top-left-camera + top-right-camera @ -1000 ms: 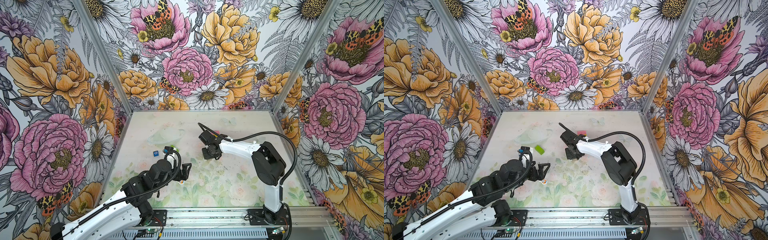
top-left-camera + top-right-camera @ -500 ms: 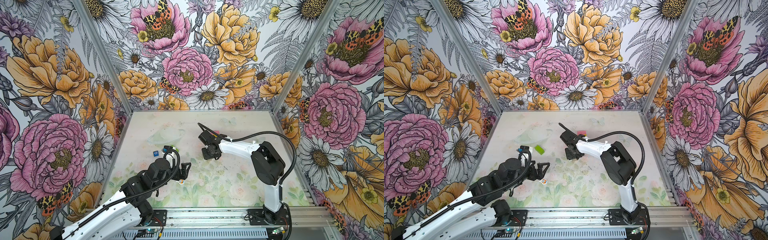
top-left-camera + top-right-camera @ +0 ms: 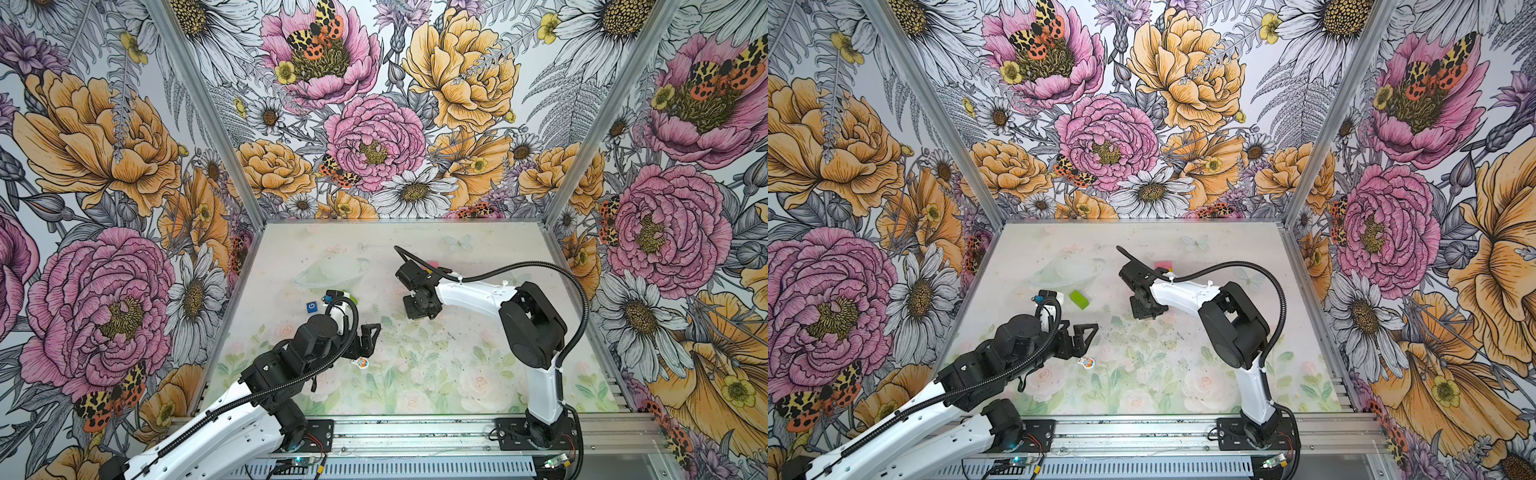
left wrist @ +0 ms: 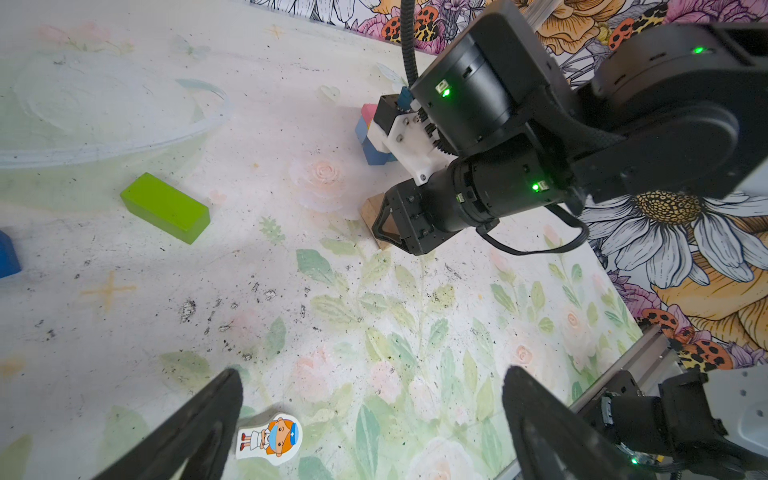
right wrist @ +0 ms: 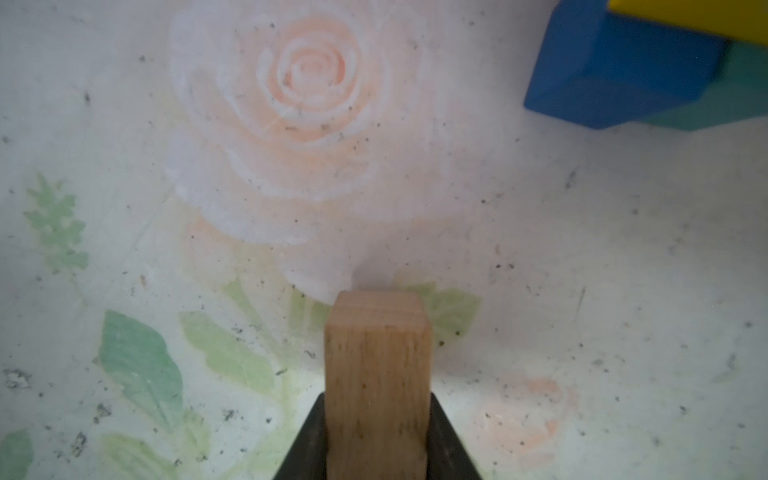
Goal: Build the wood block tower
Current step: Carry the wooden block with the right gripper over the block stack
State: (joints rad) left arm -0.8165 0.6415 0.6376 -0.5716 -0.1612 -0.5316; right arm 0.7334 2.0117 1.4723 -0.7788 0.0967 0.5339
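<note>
Hardly anything has shifted: right gripper stays clamped on the bare-wood brick near the tower, ready to stack; left gripper hangs wide open near the tabletop's front edge.

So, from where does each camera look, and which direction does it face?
Top views: high above the robot's base side, both looking down at the table toward the back wall; both arms show, with the open left gripper.
Left wrist: low on the left arm, facing across the table; its own fingers show, plus the green brick and the right arm.
Right wrist: looking down along the right gripper, shut on the bare-wood brick.
Shared: both wrist views show that brick and the tower.
</note>
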